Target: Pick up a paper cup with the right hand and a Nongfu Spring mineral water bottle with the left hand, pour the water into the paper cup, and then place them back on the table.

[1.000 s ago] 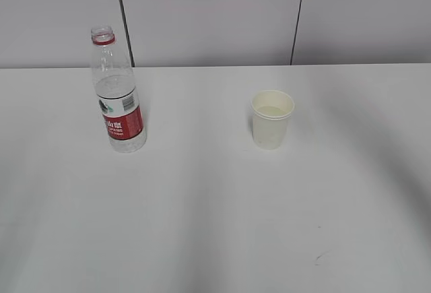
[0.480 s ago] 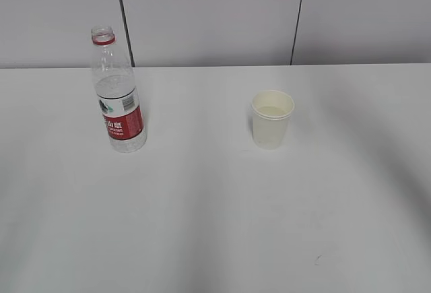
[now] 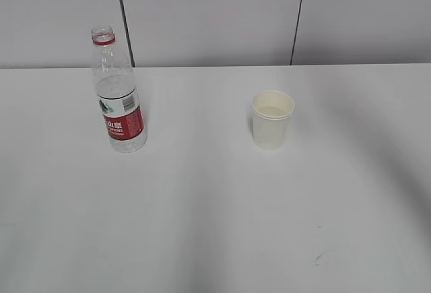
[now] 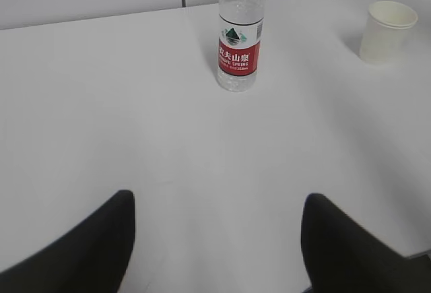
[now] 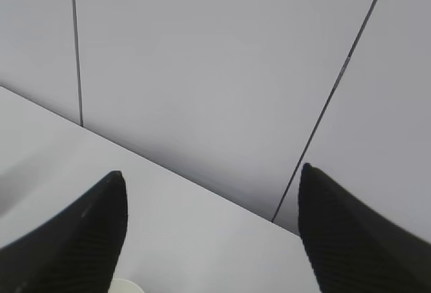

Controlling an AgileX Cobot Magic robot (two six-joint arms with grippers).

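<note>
Clear glossy plastic bottle (image 3: 118,94) with a printed red-and-white film label, matt white paper cup (image 3: 273,119) at 3 o'clock of it, smooth matt white table (image 3: 215,205), right gripper (image 5: 212,229) fingers in finely textured weave-patterned black, left gripper (image 4: 215,239) fingers plain matt black.

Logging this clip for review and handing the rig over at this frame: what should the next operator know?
Left gripper: open, empty, drawn back from the bottle.
Right gripper: open, empty, raised and facing the wall; only the cup's rim shows at the bottom edge of its view.
Nongfu Spring bottle: upright on the table, capless, left side.
Paper cup: upright, to the right of the bottle, apart from it, with what looks like liquid inside.
Done: apparently the pour and set-down, both items standing free.
Left: likely nothing but parking the arms.
</note>
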